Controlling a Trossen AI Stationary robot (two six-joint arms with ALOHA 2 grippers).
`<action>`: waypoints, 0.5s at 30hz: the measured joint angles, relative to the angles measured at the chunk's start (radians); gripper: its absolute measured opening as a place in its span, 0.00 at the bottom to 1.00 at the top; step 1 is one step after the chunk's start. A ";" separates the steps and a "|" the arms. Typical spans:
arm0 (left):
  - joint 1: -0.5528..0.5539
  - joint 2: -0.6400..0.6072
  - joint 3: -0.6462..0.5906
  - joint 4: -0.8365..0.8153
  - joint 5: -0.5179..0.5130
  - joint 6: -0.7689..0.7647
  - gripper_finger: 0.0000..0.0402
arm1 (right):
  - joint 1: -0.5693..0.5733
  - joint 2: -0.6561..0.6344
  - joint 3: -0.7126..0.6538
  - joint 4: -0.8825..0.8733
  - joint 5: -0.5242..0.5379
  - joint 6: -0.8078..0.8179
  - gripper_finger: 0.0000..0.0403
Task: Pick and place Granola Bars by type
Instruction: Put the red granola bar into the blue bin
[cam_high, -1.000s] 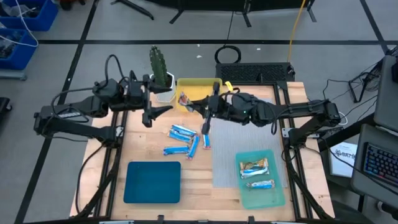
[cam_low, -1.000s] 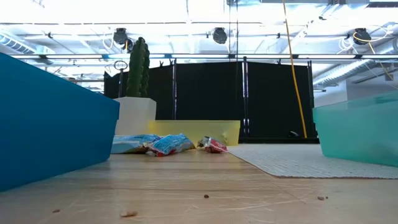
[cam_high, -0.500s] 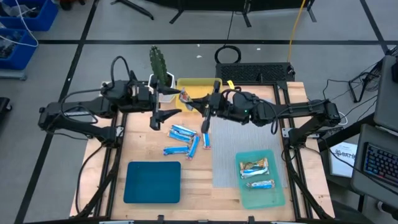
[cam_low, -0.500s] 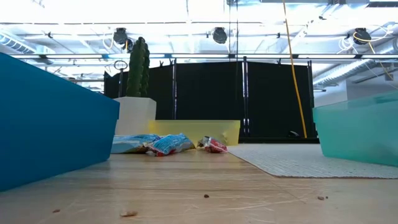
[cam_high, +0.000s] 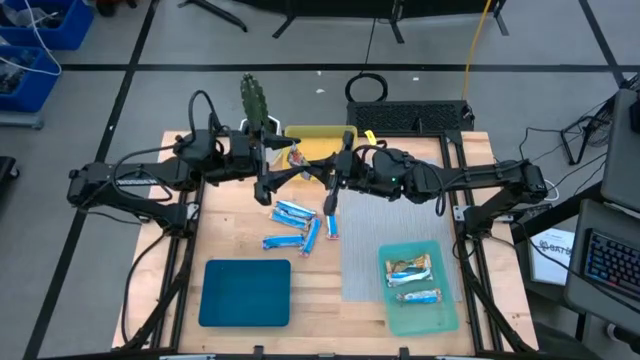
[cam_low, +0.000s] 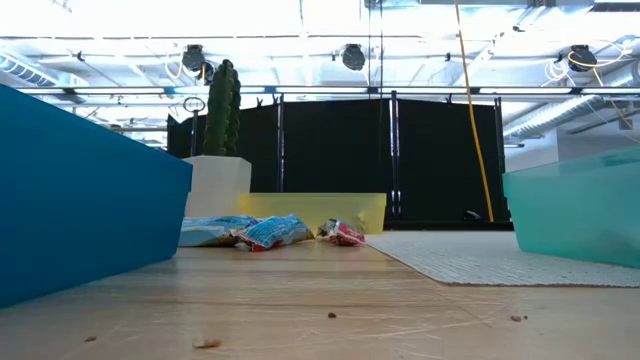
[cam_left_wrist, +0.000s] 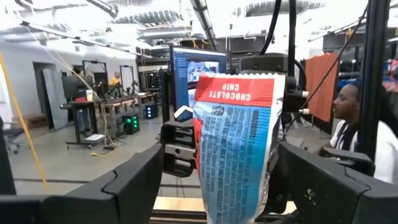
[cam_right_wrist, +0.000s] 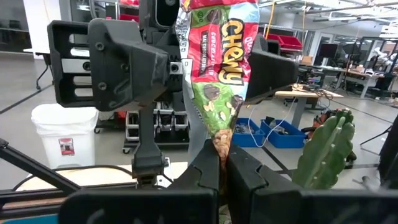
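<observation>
Upright red bar (cam_right_wrist: 219, 59) pinched in right fingers (cam_right_wrist: 222, 163), standing between wide left fingers (cam_left_wrist: 138, 177), handover close.

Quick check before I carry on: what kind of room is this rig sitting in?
Probably a robotics lab or workshop: workbenches and a monitor behind the arms, blue parts bins on the floor, and a person seated nearby.

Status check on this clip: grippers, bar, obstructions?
Right gripper shut on red Chewy bar, held up mid-air. Left gripper open, fingers either side of it, not closed. Cactus close behind; nothing between the grippers.
</observation>
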 joint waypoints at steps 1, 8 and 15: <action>0.000 0.000 0.000 0.000 0.000 -0.012 0.78 | 0.000 0.000 0.000 0.000 0.000 0.000 0.00; 0.000 0.000 0.000 0.001 0.015 -0.054 0.63 | 0.000 0.000 0.000 0.002 -0.001 0.000 0.00; 0.000 0.000 0.000 0.001 0.020 -0.054 0.42 | 0.000 0.000 0.000 0.002 -0.003 -0.001 0.00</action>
